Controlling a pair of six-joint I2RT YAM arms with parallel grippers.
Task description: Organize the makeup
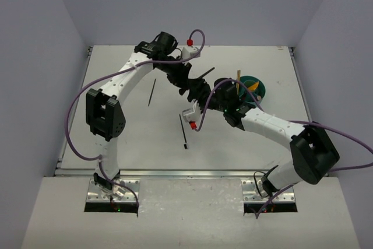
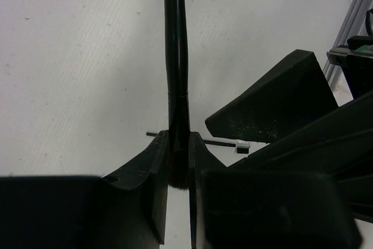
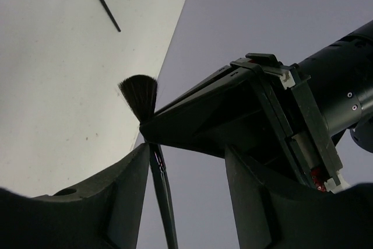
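Now, the left gripper point(image 2: 179, 144) is clamped tight on a black brush point(image 2: 176, 56), pinching it just behind the bristles, and the long handle runs straight out away from the fingers. This is all happening in the air just left of the teal container point(image 1: 263, 91). The right gripper point(image 3: 186, 155) meets it nose to nose with its jaws spread wide. The handle passes between them, close beside one finger and well clear of the other, so there is no grip on it. In the container, a wooden stick point(image 1: 238, 79) stands at the left rim and an orange wedge point(image 1: 254, 85) sits just right of it. Further left of the container, on the worktop point(image 1: 245, 138), lies a thin brush point(image 1: 152, 93). A second thin brush point(image 1: 183, 131) lies nearer the arm bases.
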